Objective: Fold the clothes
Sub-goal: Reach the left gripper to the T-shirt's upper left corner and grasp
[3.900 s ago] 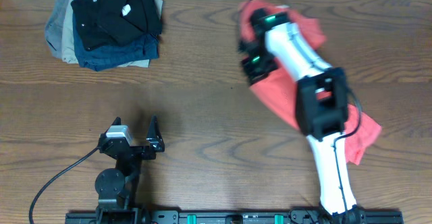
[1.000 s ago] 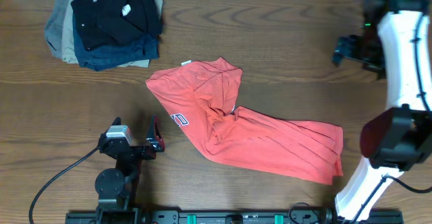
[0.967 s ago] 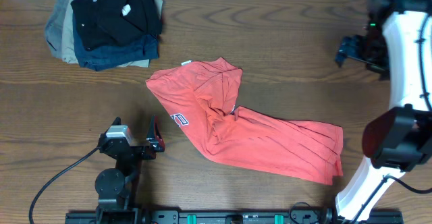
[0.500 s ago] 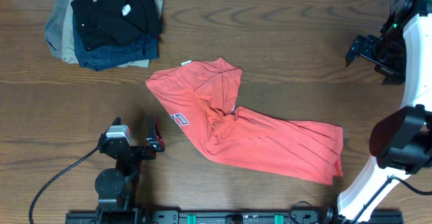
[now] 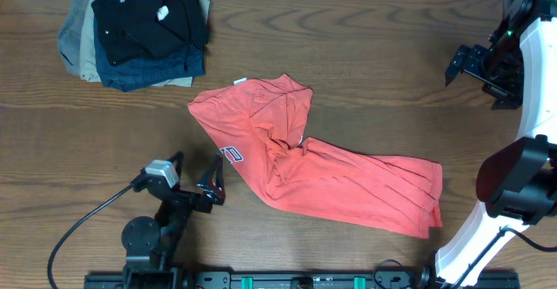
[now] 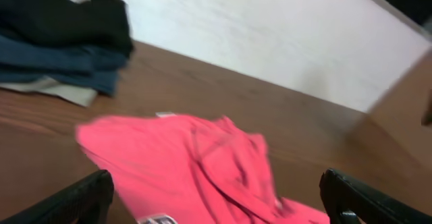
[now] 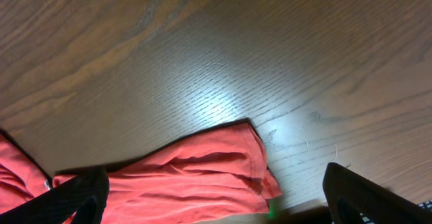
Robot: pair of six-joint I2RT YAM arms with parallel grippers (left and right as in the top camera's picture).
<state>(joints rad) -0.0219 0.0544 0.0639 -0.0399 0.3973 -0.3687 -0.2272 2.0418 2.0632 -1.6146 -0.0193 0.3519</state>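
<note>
The clothes, a coral-red T-shirt (image 5: 322, 180), lie crumpled and unfolded across the middle of the table. White-outlined lettering (image 5: 231, 154) shows near its left edge and a small white label (image 5: 239, 82) at its far edge. My left gripper (image 5: 196, 174) stands open just left of the shirt, near the lettering, holding nothing. In the left wrist view the shirt (image 6: 196, 166) lies ahead between the open fingers (image 6: 81, 200). My right gripper (image 5: 477, 78) hangs open at the far right, well away from the shirt. Its wrist view shows a shirt (image 7: 182, 183) edge below.
A folded stack of black, navy and tan garments (image 5: 139, 30) sits at the far left corner; it also shows in the left wrist view as the dark stack (image 6: 61, 42). The right arm's base (image 5: 513, 184) stands beside the shirt's right end. A white wall (image 6: 270, 42) runs behind the table.
The shirt, earlier held by the right gripper, now lies released on the table. The right arm swung to the far right. The left gripper has just turned and shifted right toward the shirt.
</note>
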